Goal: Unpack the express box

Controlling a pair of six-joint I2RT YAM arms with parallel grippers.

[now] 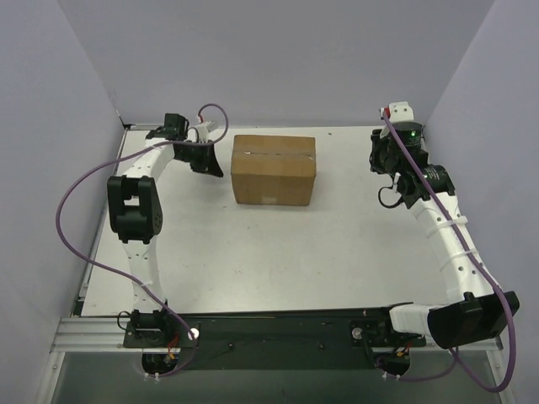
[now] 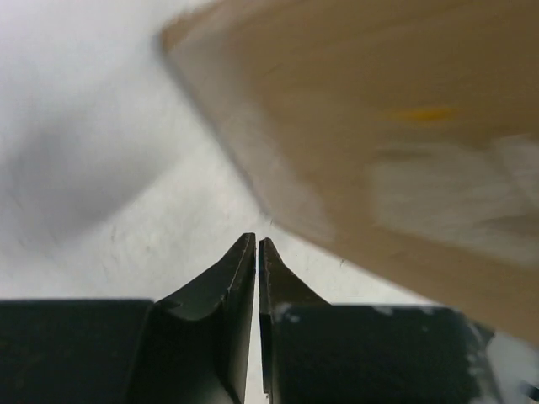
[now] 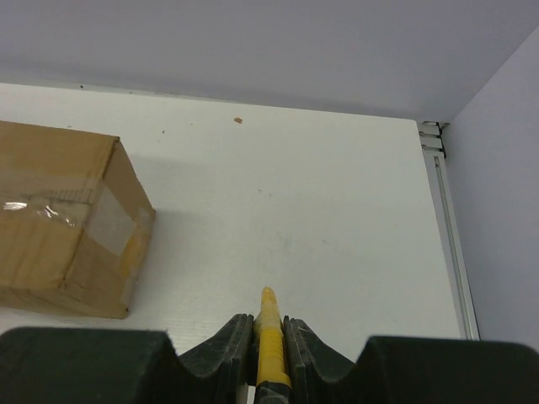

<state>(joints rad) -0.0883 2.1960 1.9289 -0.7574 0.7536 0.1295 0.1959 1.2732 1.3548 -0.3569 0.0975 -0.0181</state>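
Note:
The express box (image 1: 274, 168) is a brown cardboard carton, closed, with a tape seam along its top, standing at the back middle of the white table (image 1: 278, 252). My left gripper (image 1: 210, 162) sits low just off the box's left end. In the left wrist view its fingers (image 2: 256, 244) stand pressed together with nothing between them, and the box (image 2: 379, 126) looms blurred close on the right. My right gripper (image 1: 383, 156) is off to the box's right, apart from it. It is shut (image 3: 268, 320) on a small yellow utility knife (image 3: 270, 341) whose tip pokes forward; the box (image 3: 59, 227) lies to its left.
Purple-grey walls enclose the table on the left, back and right. A metal rail (image 3: 446, 227) runs along the right edge. The arm bases sit on a black bar (image 1: 278, 324) at the near edge.

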